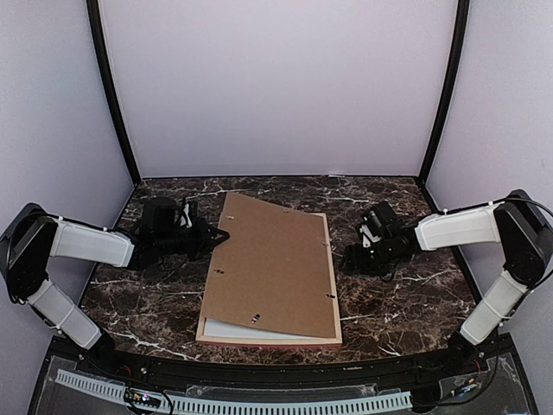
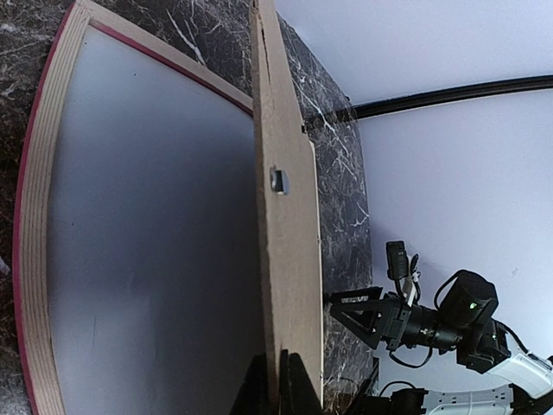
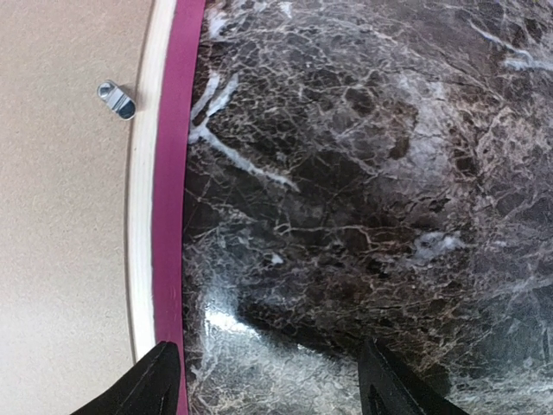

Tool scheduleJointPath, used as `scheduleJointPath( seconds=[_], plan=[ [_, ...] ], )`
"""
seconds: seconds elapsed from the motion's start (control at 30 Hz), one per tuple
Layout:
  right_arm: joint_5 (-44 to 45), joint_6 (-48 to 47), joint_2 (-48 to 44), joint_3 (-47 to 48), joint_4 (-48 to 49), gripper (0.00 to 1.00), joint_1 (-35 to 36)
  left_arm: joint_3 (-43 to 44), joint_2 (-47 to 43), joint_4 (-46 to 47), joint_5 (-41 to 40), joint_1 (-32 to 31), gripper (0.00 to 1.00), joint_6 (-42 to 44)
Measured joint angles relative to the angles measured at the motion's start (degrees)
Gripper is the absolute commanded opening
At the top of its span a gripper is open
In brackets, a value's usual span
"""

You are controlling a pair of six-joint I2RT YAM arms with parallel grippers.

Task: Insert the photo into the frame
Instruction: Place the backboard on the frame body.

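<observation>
Left claw (image 2: 278, 373) pinches the brown board (image 2: 289, 216) tight, tipped up over the frame (image 2: 39, 259). Right wrist: right claw (image 3: 272, 385) gapes, holding nothing, frame just to its left. From above, frame lies longways between both claws; photo hidden.

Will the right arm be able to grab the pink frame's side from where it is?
Probably yes. Its fingers stand open right beside the frame, with only tabletop between. The brown board leaves that outer edge uncovered.
</observation>
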Motion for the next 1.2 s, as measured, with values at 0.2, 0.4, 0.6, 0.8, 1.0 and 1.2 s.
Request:
scheduleJointPath(
  seconds=[0.2, 0.4, 0.6, 0.8, 1.0, 1.2],
  plan=[
    [0.72, -0.31, -0.02, 0.42, -0.76, 0.8, 0.0, 0.0, 0.0, 0.0, -0.02, 0.0, 0.0, 0.0],
    [0.2, -0.46, -0.02, 0.44, -0.66, 0.79, 0.31, 0.0, 0.0, -0.02, -0.02, 0.0, 0.0, 0.02],
    [-0.22, -0.72, 0.07, 1.25, -0.98, 0.78, 2.27, 0.0, 0.0, -0.02, -0.04, 0.0, 0.0, 0.02],
    [3.72, -1.46, 2.71, 5.66, -3.1, 0.77, 5.18, 0.0, 0.0, -0.02, -0.04, 0.0, 0.0, 0.02],
    [6.64, -1.53, 4.44, 6.99, -4.37, 0.76, 6.78, 0.0, 0.0, -0.02, -0.04, 0.0, 0.0, 0.02],
    [7.93, -1.49, 4.44, 7.02, -4.74, 0.75, 6.88, 0.0, 0.0, -0.02, -0.04, 0.0, 0.0, 0.02]
  ],
)
